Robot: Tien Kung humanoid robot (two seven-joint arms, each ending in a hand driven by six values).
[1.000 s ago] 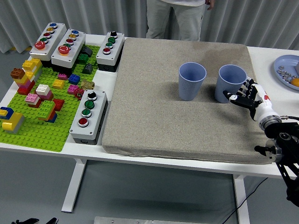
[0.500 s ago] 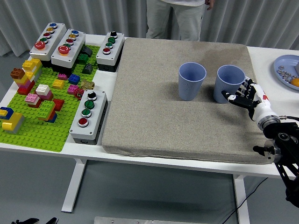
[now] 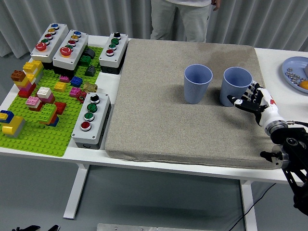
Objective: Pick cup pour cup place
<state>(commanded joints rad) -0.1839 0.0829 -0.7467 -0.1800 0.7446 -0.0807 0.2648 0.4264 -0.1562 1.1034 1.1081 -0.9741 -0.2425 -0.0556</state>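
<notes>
Two blue cups stand upright on the beige mat [image 3: 159,125]. The left cup [image 3: 198,83] stands free at the mat's middle right. My right hand [image 3: 246,97] comes in from the lower right and holds the right cup [image 3: 236,84] low on its right side. The thumb [image 3: 232,100] lies across the cup's front and the other fingers [image 3: 256,89] wrap its far right side. That cup rests on the mat. I can see inside both cups. My left arm is out of view.
A green brick baseplate [image 3: 38,132] with several bricks and button boxes [image 3: 91,118] fills the table's left. A blue plate [image 3: 296,72] with small items sits at the right edge. A person [image 3: 180,19] stands at the far side, hands off the table.
The right cup has shifted slightly left, together with my right hand closing in on it. Nothing else has moved.
</notes>
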